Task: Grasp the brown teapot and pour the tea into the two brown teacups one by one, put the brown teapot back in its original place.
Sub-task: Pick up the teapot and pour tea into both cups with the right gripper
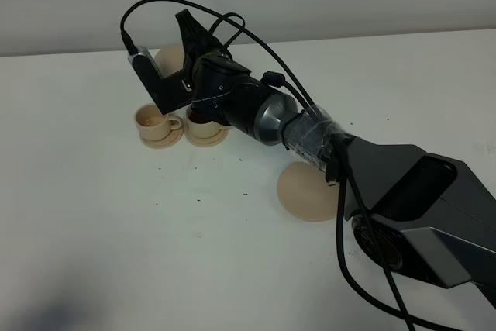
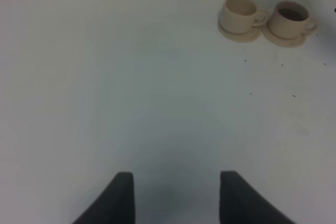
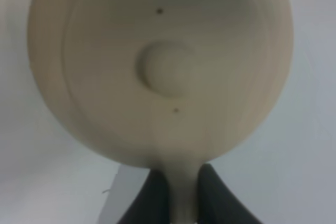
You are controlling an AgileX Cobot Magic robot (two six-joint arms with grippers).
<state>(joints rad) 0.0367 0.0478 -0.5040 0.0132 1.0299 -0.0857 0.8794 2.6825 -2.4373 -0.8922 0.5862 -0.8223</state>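
One small tan-beige cylindrical teacup [image 2: 290, 18] was judged filled, dark liquid showing in it; its twin teacup [image 2: 240, 13], at nine o'clock of it, looked empty. The squat tan-beige ceramic teapot [image 3: 160, 66] was gripped by its loop handle in the closed right gripper [image 3: 178, 190], at twelve o'clock of the cups. The flat round tan plate [image 1: 306, 191], at four o'clock, lay bare, so one pour and the return were judged outstanding. The left gripper [image 2: 177, 198] was held wide and empty.
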